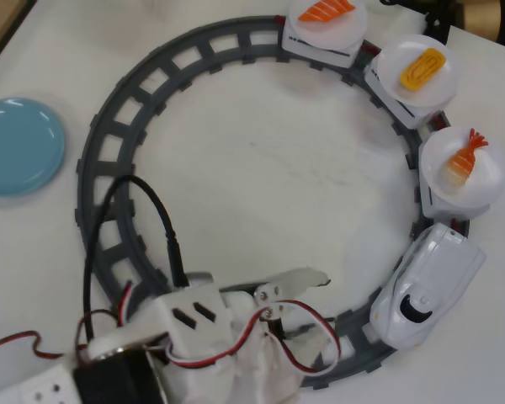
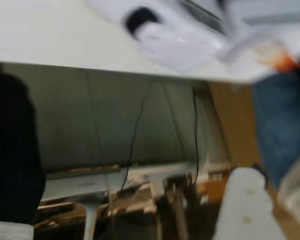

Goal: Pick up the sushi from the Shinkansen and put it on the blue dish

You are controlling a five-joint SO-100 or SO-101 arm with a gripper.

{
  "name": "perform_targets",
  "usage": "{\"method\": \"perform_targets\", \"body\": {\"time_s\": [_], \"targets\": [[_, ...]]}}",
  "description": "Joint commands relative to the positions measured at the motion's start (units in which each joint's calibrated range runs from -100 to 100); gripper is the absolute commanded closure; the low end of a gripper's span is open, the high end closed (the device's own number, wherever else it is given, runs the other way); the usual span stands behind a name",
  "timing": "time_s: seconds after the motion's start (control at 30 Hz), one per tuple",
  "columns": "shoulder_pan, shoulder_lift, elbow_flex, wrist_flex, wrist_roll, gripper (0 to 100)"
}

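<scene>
sushi (image 1: 464, 159) on plate behind Shinkansen (image 1: 425, 286), tabletop right edge | blue dish (image 1: 17, 146) left edge | gripper (image 1: 320, 290) empty, jaw state unclear

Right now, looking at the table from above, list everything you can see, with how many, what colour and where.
Track: one, grey, a ring across the table's middle.
Shinkansen: one, white with black windows, on the track at lower right in the overhead view; blurred in the wrist view.
White plates: three, on the cars behind the train, upper right.
Shrimp sushi: one, orange with red tail, on the plate nearest the train.
Egg sushi: one, yellow, on the middle plate.
Salmon sushi: one, orange with white stripes, on the top plate.
Blue dish: one, light blue, left edge, empty.
Table: one, white.
Arm: one, white with red and black wires, bottom.
Tool: one, white, by the track at the bottom, holding nothing.
</scene>
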Motion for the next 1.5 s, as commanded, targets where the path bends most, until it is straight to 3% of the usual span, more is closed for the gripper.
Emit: {"method": "perform_targets", "body": {"time_s": [0.0, 0.2, 0.47, 1.07, 1.2, 1.47], "targets": [[1.72, 2.97, -6.17, -0.29, 3.66, 79], [3.31, 8.45, -12.75, 0.90, 3.87, 78], [4.63, 9.69, -17.53, 16.36, 6.17, 78], [8.15, 30.18, -36.19, 15.93, 6.54, 79], [7.62, 35.90, -42.51, 10.58, 6.59, 79], [6.39, 42.46, -45.12, 6.34, 12.66, 78]]}}
